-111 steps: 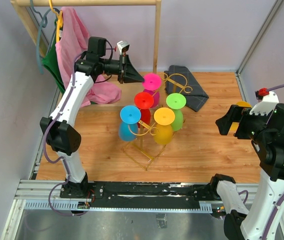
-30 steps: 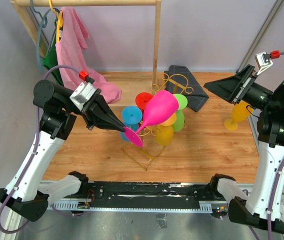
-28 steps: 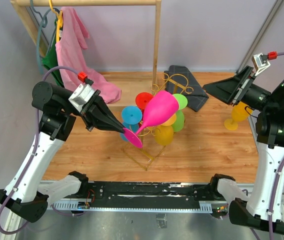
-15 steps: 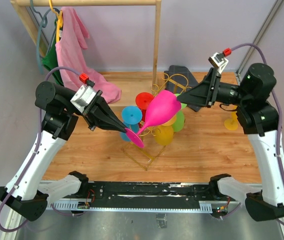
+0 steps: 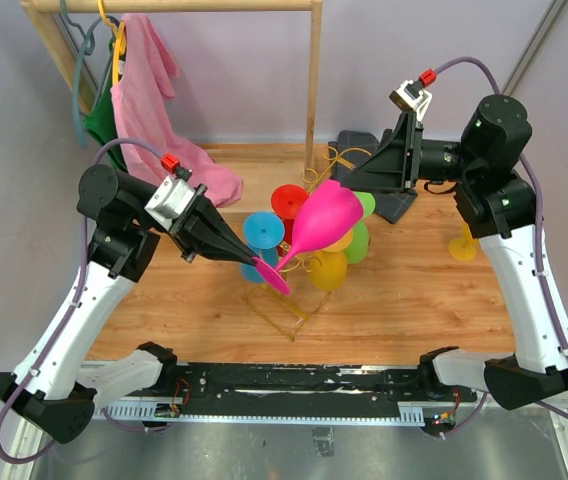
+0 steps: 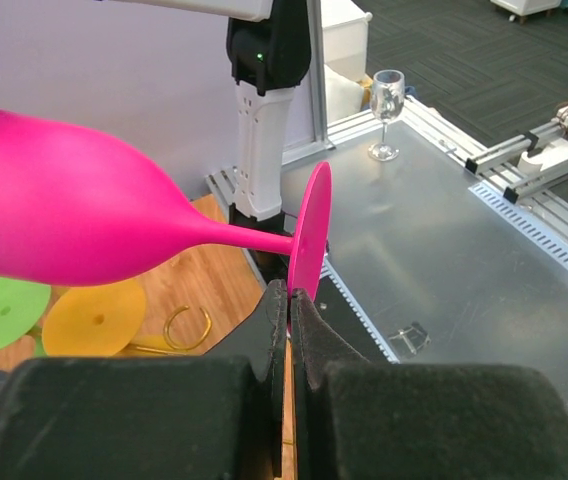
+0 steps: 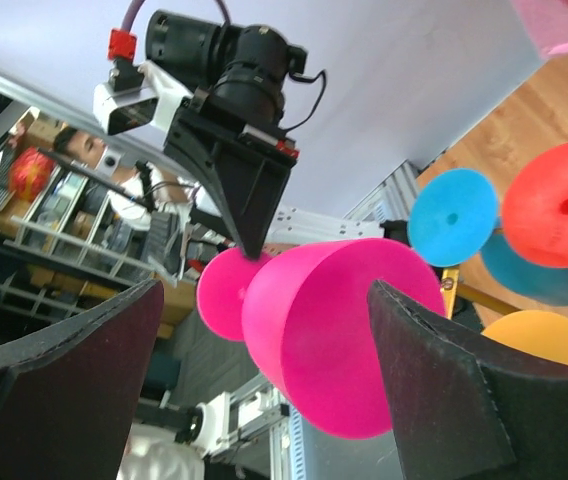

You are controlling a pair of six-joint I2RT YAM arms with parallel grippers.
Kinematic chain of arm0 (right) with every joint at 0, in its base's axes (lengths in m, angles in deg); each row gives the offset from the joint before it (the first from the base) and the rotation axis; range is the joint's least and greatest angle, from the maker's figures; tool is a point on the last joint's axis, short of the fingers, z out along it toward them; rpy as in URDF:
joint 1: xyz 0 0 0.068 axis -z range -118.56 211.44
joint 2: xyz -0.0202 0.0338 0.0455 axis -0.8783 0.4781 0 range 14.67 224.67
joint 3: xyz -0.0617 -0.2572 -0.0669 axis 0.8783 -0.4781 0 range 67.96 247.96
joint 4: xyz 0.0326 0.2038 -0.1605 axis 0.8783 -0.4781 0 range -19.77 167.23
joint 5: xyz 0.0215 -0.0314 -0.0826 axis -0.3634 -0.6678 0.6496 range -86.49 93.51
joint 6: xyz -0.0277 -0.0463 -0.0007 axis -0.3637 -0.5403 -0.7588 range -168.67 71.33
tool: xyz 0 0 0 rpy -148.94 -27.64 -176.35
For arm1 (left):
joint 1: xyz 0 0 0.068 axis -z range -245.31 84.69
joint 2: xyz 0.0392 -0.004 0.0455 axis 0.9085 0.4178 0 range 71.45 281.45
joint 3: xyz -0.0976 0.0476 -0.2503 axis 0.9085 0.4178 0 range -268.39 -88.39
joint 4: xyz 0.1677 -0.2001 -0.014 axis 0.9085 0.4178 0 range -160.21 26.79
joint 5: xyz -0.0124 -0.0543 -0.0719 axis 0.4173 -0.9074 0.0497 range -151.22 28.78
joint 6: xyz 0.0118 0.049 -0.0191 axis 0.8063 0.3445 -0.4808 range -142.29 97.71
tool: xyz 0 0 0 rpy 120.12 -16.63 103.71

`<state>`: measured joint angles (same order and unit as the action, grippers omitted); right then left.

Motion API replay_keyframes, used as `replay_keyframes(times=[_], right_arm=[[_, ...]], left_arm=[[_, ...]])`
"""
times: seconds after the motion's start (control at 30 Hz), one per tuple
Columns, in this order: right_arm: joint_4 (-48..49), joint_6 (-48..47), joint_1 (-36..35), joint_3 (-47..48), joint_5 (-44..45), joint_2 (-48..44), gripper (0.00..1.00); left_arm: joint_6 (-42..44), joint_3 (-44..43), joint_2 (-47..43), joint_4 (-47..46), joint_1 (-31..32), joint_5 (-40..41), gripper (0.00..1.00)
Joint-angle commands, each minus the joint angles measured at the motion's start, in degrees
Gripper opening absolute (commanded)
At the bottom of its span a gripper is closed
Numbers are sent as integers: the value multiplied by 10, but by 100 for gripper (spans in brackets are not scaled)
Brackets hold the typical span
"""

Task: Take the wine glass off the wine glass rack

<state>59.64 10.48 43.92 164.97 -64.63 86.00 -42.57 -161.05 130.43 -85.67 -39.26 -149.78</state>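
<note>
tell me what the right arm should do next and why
Probably close the right tool gently on the bowl of the bright pink wine glass. The bowl already sits between its open fingers, while the left tool pinches only the thin foot, holding the glass sideways above the gold wire rack.

Robotics lab: a left arm (image 5: 69, 315) and a right arm (image 5: 529, 290) stand bolted to an aluminium rail (image 5: 264, 385) edging a wooden tabletop (image 5: 414, 290). Around it are a sheet-metal bench (image 6: 434, 260), dark carpet tiles (image 6: 484, 40), stocked shelving (image 7: 24, 260) and a person (image 7: 76, 150).
</note>
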Motion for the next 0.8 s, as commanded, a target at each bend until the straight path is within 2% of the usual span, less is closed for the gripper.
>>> replay_keyframes(times=[0.0,0.3,0.47,0.57,0.7,0.73,0.77], right_arm=[[33,29,-16,23,-61,10,84],[10,38,-17,22,-100,21,75],[-38,14,-39,23,-100,28,65],[-43,13,-50,16,-102,29,50],[-44,12,-53,11,-103,26,9],[-45,12,-54,10,-104,24,2],[-45,12,-54,9,-104,23,1]], left_arm=[[39,-4,2,-18,5,-29,0],[60,-10,18,-19,5,-37,0],[64,-9,22,-19,5,-36,0],[69,-7,21,-19,5,-34,0],[73,-7,18,-19,5,-31,0],[75,-6,17,-19,5,-29,0],[77,-7,15,-19,5,-26,0]])
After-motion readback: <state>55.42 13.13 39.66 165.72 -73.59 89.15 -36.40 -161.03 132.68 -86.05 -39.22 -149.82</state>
